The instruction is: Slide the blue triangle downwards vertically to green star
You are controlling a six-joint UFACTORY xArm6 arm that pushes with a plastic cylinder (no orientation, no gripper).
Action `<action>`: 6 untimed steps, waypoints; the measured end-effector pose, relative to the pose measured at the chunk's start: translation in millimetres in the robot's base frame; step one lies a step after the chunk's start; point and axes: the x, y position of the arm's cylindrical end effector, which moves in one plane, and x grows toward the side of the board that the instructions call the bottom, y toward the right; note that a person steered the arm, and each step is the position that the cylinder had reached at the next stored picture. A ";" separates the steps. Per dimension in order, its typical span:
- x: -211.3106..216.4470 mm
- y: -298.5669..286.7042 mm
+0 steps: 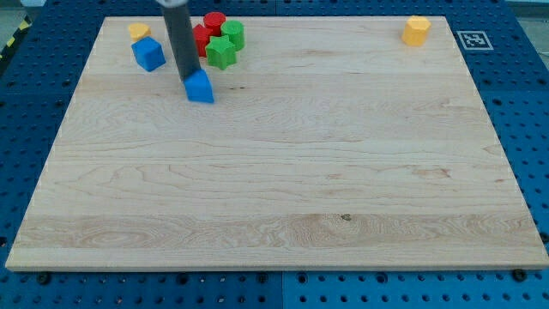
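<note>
The blue triangle (pixel 200 87) lies near the view's top left on the wooden board (pixel 283 172). My tip (pixel 188 76) rests against its upper left edge, with the dark rod rising to the view's top. The green star (pixel 220 52) lies up and to the right of the blue triangle, in a cluster with other blocks.
A green round block (pixel 233 34), a red round block (pixel 214 21) and another red block (pixel 201 39) crowd the star. A blue cube (pixel 147 53) and a small yellow block (pixel 139 32) lie at the top left. A yellow block (pixel 416 30) sits at the top right.
</note>
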 end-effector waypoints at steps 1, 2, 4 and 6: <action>9.3 1.2; -7.0 -42.8; -23.8 13.1; 56.6 22.6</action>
